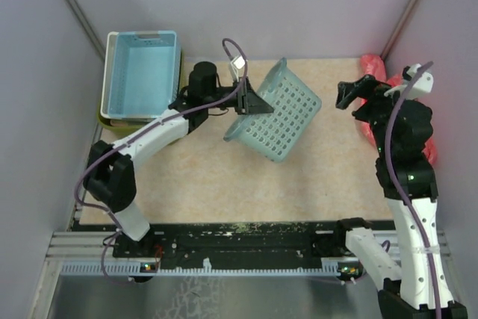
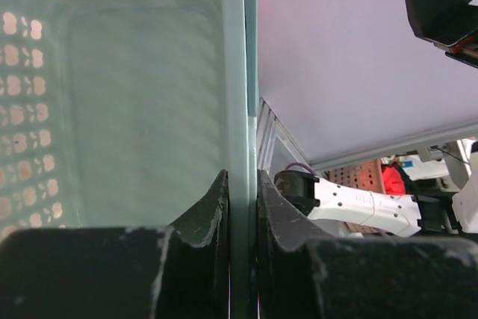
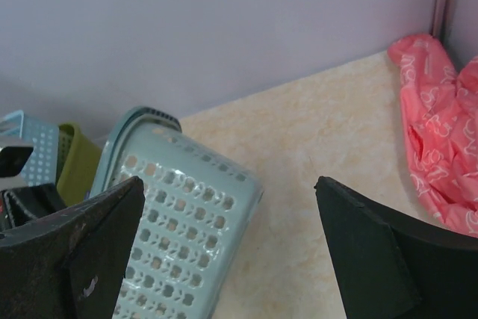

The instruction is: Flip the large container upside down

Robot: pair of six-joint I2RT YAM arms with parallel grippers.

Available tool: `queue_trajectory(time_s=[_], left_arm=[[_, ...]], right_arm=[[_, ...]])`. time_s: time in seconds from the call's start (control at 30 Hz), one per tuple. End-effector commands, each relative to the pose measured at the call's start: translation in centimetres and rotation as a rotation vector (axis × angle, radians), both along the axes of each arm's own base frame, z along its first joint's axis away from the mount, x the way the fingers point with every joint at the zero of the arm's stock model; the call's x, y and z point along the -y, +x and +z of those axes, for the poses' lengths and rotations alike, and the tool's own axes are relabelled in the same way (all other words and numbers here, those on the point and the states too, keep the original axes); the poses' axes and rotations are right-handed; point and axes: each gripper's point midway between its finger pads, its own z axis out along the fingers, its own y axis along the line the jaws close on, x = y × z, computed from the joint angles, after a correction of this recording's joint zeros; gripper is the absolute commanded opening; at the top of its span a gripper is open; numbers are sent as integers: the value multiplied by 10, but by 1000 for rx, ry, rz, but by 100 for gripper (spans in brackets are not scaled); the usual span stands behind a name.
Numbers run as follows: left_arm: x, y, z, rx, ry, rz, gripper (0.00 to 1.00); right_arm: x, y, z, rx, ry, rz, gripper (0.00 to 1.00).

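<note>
An olive-green tub (image 1: pixel 119 122) stands upright at the back left with two other trays nested in it, so only its rim shows. A sliver of it also shows in the right wrist view (image 3: pixel 81 160). My left gripper (image 1: pixel 250 101) is to its right, shut on the rim of the large container, a pale teal perforated basket (image 1: pixel 280 113). It holds that basket tilted on its side over mid-table. In the left wrist view the fingers (image 2: pixel 243 177) pinch the basket wall (image 2: pixel 112 110). My right gripper (image 1: pixel 351 95) is open and empty at the right, facing the teal basket (image 3: pixel 179 222).
A light-blue tray (image 1: pixel 142 72) lies on top of the stack in the olive tub, with a pale tray rim under it. A crumpled pink-red bag (image 1: pixel 373 69) lies in the back right corner behind my right arm, also in the right wrist view (image 3: pixel 433 125). Walls close three sides.
</note>
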Motion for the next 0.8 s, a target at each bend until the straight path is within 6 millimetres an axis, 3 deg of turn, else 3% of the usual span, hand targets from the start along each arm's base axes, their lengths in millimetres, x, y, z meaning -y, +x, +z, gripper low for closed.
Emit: queue_trajectory(time_s=[0.0,0.1,0.17,0.27,0.3,0.33,0.5,0.63,0.77], left_arm=[[14,4,17,24,-101,-35,0],[20,14,-14,-81,-76,-45,0],[22,18,-33,-133,-57,-56,4],[19,29,-56,-158,-9,-41,39],[18,33,-63,-156,19,-24,55],[15,37,-68,-145,51,-7,64],[-4,57,-65,-42,191,92,83],[-24,66,-49,56,267,160,87],[-44,63,-41,128,355,215,86]], right_arm=[[-34,6,-44,-209,-31,198,98],[-67,6,-74,-335,4,384,98],[-76,5,-90,-405,36,433,98],[-75,2,-109,-456,72,411,98],[-73,0,-114,-464,82,398,98],[-72,-1,-118,-475,94,383,98],[-80,-5,-144,-525,150,413,98],[-85,-6,-163,-551,168,432,98],[-85,-3,-176,-568,188,418,98]])
